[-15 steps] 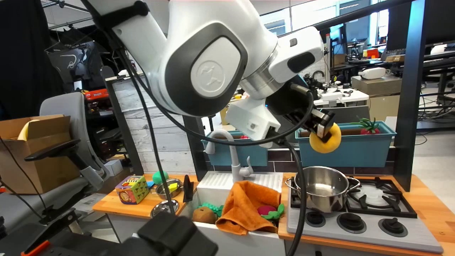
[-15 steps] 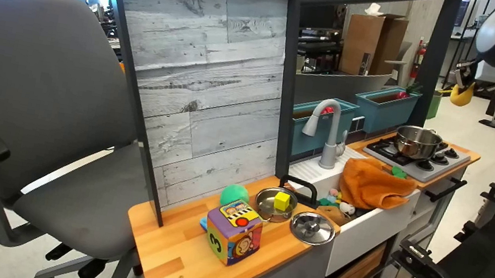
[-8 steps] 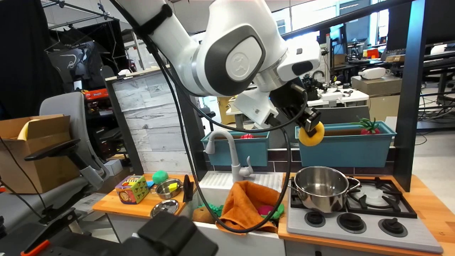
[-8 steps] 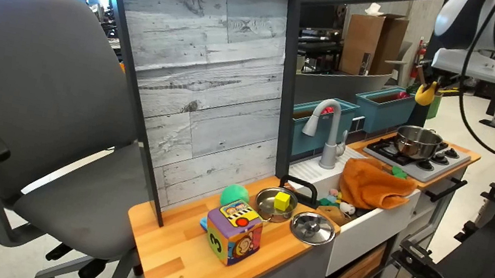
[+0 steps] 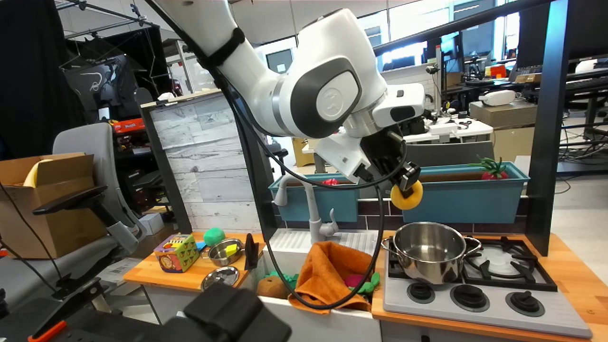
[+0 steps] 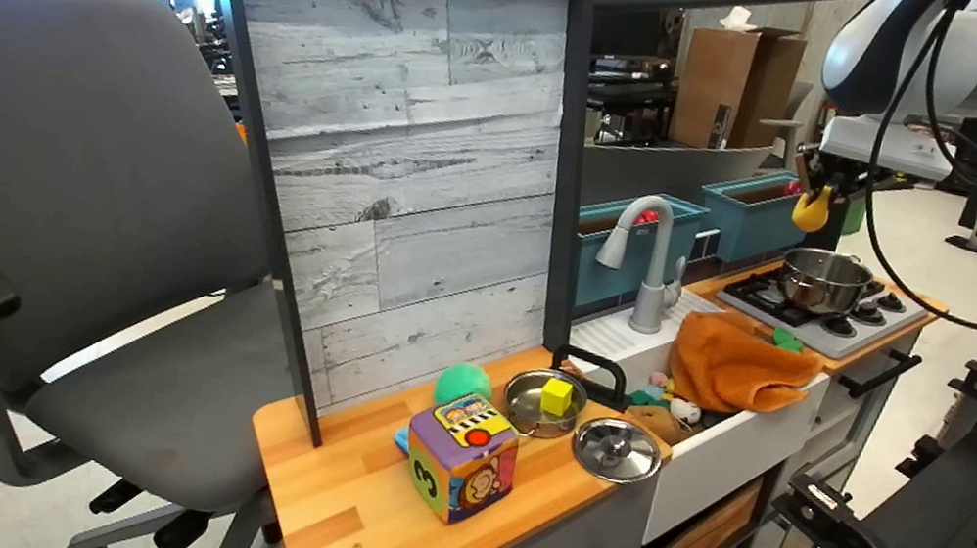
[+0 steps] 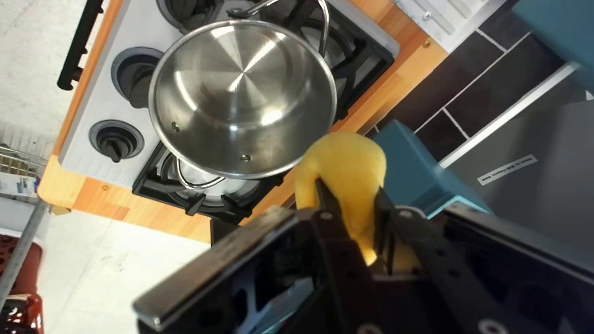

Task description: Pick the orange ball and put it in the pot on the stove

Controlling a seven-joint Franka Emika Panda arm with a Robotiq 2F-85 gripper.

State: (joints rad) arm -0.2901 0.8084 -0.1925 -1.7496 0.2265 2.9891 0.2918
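The orange ball is soft and yellow-orange. It shows in both exterior views (image 5: pixel 407 197) (image 6: pixel 812 211) and in the wrist view (image 7: pixel 348 155). My gripper (image 5: pixel 409 183) is shut on the ball; in the wrist view its two fingers (image 7: pixel 350 188) press into the ball from both sides. The pot (image 5: pixel 427 268) is silver, open-topped and empty, upright on the stove (image 5: pixel 475 306). The ball hangs above the pot's level. In an exterior view it appears above and left of the pot (image 6: pixel 818 294). In the wrist view it overlaps the pot's rim (image 7: pixel 297 125).
Teal planters (image 5: pixel 465 206) hang behind the stove. A dark post (image 5: pixel 546 156) stands at its right. The faucet (image 5: pixel 313 213) and the sink with an orange towel (image 5: pixel 332 275) are left of the stove. A black cable loop (image 5: pixel 380 228) hangs from the arm.
The arm has carried the ball leftward in both exterior views and then lowered it, bringing it nearer the pot in the picture. The gripper has stayed shut on the ball. The pot has not moved.
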